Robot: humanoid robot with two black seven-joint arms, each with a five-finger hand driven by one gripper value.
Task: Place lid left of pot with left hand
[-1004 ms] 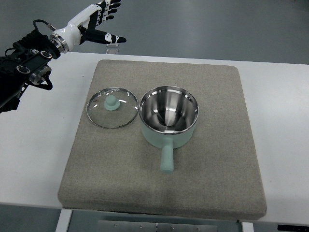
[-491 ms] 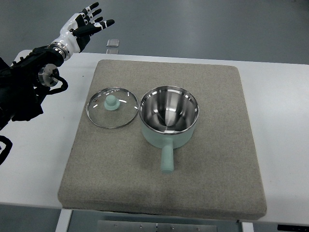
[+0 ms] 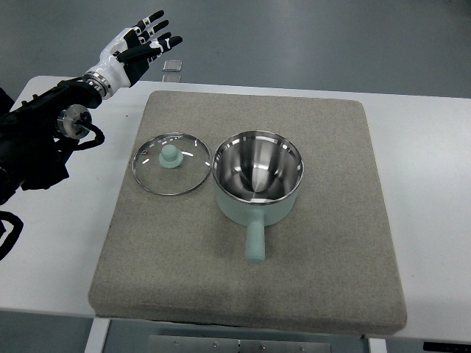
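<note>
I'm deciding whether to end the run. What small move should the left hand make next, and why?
Probably just draw the left hand back to rest. The lid already lies flat on the mat left of the pot, and the hand is open, holding nothing.

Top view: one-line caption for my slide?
Glass lid lies left of pot on mat; open left hand hovers beyond.

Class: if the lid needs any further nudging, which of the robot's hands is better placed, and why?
Left. The left hand hovers open beyond the mat's far-left corner, on the same side as the glass lid, which lies left of the pot. No right hand shows.
</note>
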